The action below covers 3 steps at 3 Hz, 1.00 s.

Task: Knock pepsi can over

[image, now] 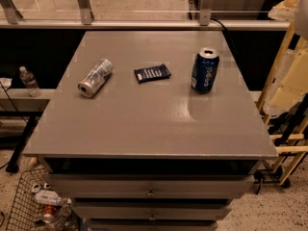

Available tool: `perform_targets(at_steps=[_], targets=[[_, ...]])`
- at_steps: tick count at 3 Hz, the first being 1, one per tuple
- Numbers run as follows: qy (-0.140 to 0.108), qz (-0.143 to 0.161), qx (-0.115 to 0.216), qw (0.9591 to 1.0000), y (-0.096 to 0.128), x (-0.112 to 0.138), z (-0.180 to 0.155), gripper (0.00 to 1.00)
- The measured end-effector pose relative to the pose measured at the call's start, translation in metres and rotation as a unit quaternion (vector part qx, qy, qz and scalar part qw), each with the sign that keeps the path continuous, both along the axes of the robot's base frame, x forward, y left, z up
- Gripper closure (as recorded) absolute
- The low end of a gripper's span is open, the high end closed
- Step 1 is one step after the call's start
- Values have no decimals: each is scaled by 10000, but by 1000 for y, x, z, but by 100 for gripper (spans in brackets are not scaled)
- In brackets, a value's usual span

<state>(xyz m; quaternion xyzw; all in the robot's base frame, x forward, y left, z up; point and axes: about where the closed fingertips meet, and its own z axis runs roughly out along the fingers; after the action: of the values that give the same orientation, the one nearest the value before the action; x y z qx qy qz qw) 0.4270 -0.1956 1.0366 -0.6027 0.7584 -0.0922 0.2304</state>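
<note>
Grey tabletop (144, 124) carries three things, each well apart from the others. Off its left edge a clear water bottle (29, 81) stands on a lower ledge, and a wire basket (24, 203) sits on the floor below. On the left part of the tabletop a slim silver can (95, 77) lies on its side. Near the middle lies a flat dark wrapper (152, 73). To the right stands the pepsi can (205, 70), upright with its silver rim up, towards the back and near the right edge. Pale shapes at the far right may belong to the arm, but I cannot tell where the pincer is, or whether it is wide or narrow.

With the can upright, the knock is not yet done. To do it well, the contact should likely land high on the can's wall, above its middle, so that it tips rather than slides. Pushing leftward, towards the bare middle, seems safer than pushing to the right, where the can could roll off the edge. A short push should do, kept clear of the wrapper.
</note>
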Motion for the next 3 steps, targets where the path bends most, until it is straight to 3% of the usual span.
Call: perform_targets(at_steps=[1,2,3], targets=[[-1,0,0,10000,0,0,0,0],[-159,-106,252,9995,-2,12,-5,0],[-330,-408,1144,9920,-13,46,-36,0]])
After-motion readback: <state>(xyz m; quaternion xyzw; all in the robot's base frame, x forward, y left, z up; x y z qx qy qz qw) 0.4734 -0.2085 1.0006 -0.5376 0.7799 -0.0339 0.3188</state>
